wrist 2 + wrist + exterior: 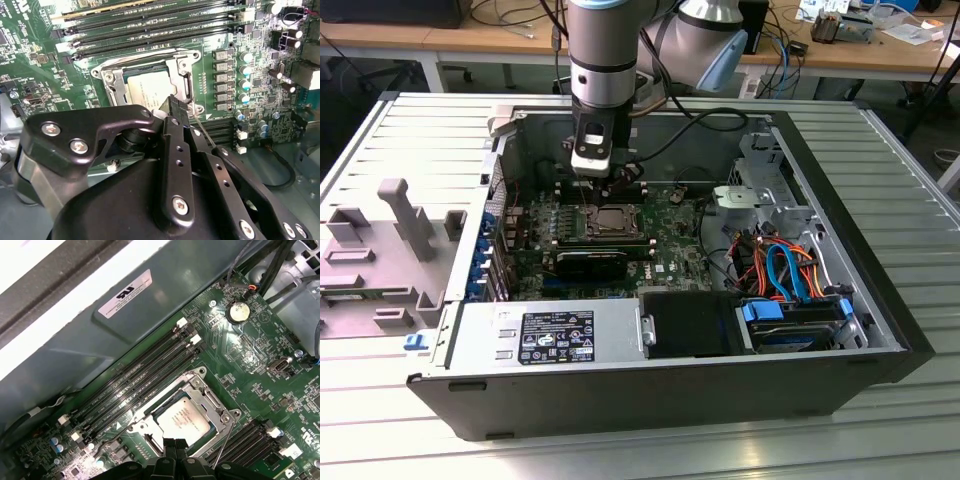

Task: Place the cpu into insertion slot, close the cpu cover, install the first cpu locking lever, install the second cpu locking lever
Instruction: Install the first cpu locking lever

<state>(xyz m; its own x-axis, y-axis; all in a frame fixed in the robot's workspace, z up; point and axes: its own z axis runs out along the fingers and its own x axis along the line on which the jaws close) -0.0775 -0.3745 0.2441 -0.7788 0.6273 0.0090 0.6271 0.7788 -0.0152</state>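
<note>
Exterior view: a ribbed metal table [880, 420] carries an open computer case [882, 310]. Wooden desks [450, 40] run along the top of the frame. A grey plastic fixture [400, 225] lies at the exterior view's left. Inside the case a power supply [545, 335] fills the lower left, and a drive with blue tabs [790, 325] sits at lower right under orange and blue cables [785, 265]. The arm [603, 60] drops from the upper middle, and its gripper [612, 195] hangs just above the green board [670, 240].

In the second wrist view the gripper's black body covers the near half of the board and the near edge of the insertion slot [145, 58]. The fingers are pressed together, with nothing seen between them. Whether their tips touch the metal cannot be told. A thin lever rod [225, 445] rises aslant by one corner of the slot, its far end lost behind the gripper.

The cpu [182, 419] lies flat in the slot with its dull metal top facing up. It is framed by the cpu cover [210, 397], which lies down around it. The chip is square, so no axis is longer, and its edges run parallel to the black memory slots [140, 375] beside it. A coin battery [237, 311] sits well apart on the board, and a white label [125, 292] is stuck on the case wall.
</note>
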